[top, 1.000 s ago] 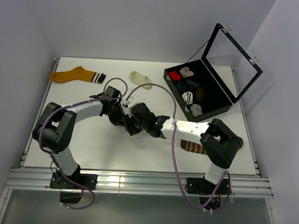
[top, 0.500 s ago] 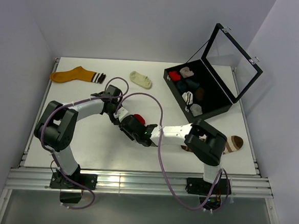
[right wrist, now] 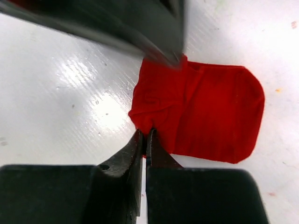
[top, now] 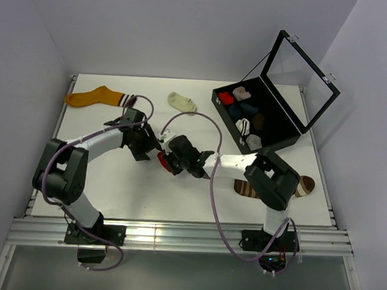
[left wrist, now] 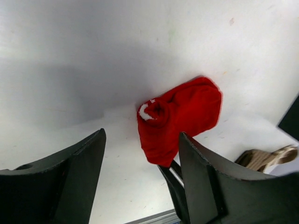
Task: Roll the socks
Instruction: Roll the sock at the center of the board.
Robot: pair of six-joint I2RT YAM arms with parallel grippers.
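Middle of the white table (top: 111,186) is cramped: the bunched red fabric sock (top: 162,160) has the left gripper (top: 145,149) spread open just beside it and the right gripper (top: 170,164) closed at its edge, so there's no gap btw the arms. Front-left is bare tabletop, easy pass. Back right, the open black box (top: 227,121) w/ its upright clear lid (top: 302,60) blocks, and a flat orange sock (top: 90,98) plus a cream ankle sock (top: 182,102) lie along the back.
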